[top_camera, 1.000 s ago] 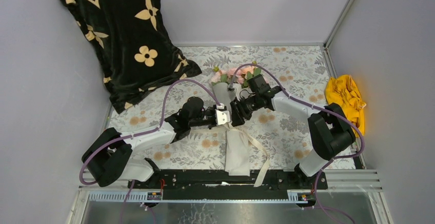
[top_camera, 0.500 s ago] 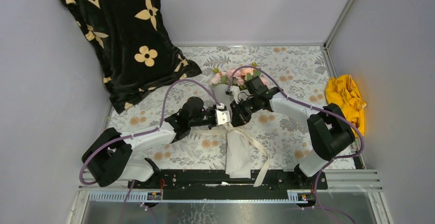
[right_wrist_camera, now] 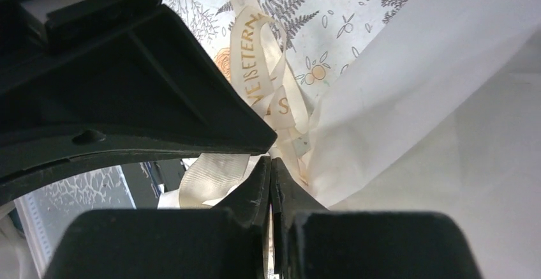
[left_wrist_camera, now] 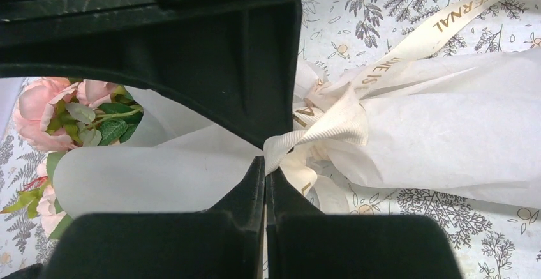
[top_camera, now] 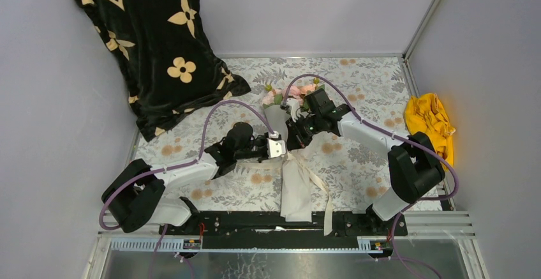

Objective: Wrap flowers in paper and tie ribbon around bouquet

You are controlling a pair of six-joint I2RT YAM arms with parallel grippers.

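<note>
left hand (left_wrist_camera: pixel 265 164): its two fingers are pressed together, and a loop of the ribbon (left_wrist_camera: pixel 338 122) is pinched at their tips.
right hand (right_wrist_camera: pixel 271 162): its fingers are together too, clamped on the ribbon right at the knot.
both hands: they meet tip to tip, nearly touching, over the thin middle of the wrapped bunch.
ribbon: cream with gold letters, tied round the paper (left_wrist_camera: pixel 446 132) just in front of both sets of fingertips. Its long ends trail away from the hands toward the arm bases.
paper: white and thin, squeezed in tight at the hands. It spreads wide on both sides of them.
flowers (left_wrist_camera: pixel 44 103): pink roses with green leaves. They poke out of the open end of the paper, on the far side of the hands.
tablecloth (top_camera: pixel 363 81): grey with leaves, under the hands and the bunch.
black cloth (top_camera: pixel 153 43): far off past the left hand, up against the wall.
yellow cloth (top_camera: pixel 430 122): far off past the right hand, beside the right arm.
</note>
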